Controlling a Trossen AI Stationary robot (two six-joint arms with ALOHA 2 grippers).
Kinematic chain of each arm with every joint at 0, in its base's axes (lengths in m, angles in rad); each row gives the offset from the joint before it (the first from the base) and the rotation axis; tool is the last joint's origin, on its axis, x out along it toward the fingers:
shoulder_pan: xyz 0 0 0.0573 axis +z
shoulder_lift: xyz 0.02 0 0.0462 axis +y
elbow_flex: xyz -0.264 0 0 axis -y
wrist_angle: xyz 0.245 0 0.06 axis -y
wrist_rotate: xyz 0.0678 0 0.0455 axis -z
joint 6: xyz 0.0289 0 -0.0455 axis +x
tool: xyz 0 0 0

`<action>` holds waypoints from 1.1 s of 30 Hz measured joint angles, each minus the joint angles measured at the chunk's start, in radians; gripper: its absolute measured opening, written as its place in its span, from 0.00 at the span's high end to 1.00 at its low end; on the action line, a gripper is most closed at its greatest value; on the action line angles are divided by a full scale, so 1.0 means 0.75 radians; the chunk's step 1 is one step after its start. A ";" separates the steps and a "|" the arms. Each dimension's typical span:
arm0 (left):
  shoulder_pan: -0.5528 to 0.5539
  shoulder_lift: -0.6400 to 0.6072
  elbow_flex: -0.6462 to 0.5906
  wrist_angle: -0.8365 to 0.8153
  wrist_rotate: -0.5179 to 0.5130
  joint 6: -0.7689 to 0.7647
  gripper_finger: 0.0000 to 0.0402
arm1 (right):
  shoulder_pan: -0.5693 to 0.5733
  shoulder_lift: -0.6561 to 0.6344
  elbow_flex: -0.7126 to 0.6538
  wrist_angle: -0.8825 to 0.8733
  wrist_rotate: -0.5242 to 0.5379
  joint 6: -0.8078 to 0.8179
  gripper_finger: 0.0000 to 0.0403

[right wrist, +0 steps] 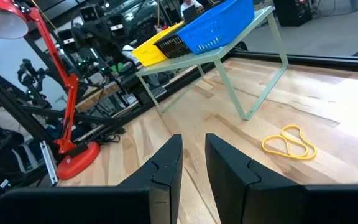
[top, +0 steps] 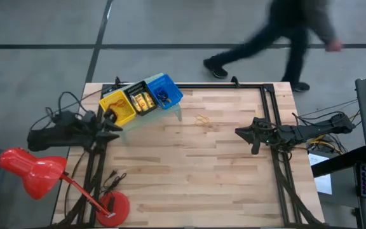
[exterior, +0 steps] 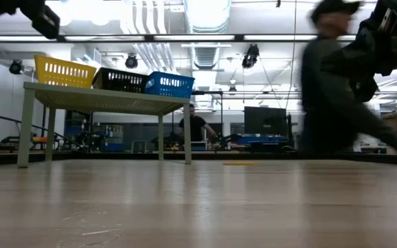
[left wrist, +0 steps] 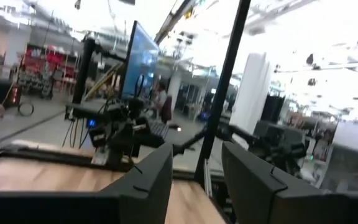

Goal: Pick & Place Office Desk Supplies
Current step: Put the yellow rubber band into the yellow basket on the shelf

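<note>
Bins: three, yellow bin (top: 117, 105), black bin (top: 140, 98), blue bin (top: 164, 91), at 11 o'clock. One rubber band cluster (right wrist: 289, 142) on table (top: 189, 172). Left gripper (top: 114, 123) parted, empty. Right gripper (top: 240, 132) narrowly parted, empty.

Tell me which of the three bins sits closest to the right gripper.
The blue bin, at the end of the row toward the right gripper; the black bin and yellow bin sit farther off.

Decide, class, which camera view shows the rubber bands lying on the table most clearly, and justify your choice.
The right wrist view: the rubber bands show there as separate yellow loops on the wood to the right of the riser's leg. The high view gives only a faint squiggle, the low view a thin yellow streak, and the left wrist view misses them.
</note>
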 joint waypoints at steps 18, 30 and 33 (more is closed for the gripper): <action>-0.001 0.000 -0.446 0.499 0.012 -0.100 0.64 | 0.000 0.000 0.000 0.000 0.000 0.000 0.83; -0.001 0.000 -0.447 0.437 0.013 -0.189 0.64 | 0.000 0.000 0.000 0.000 0.000 0.000 0.83; -0.001 0.000 -0.447 0.440 0.013 -0.215 0.64 | 0.000 0.000 0.000 0.000 0.000 0.000 0.83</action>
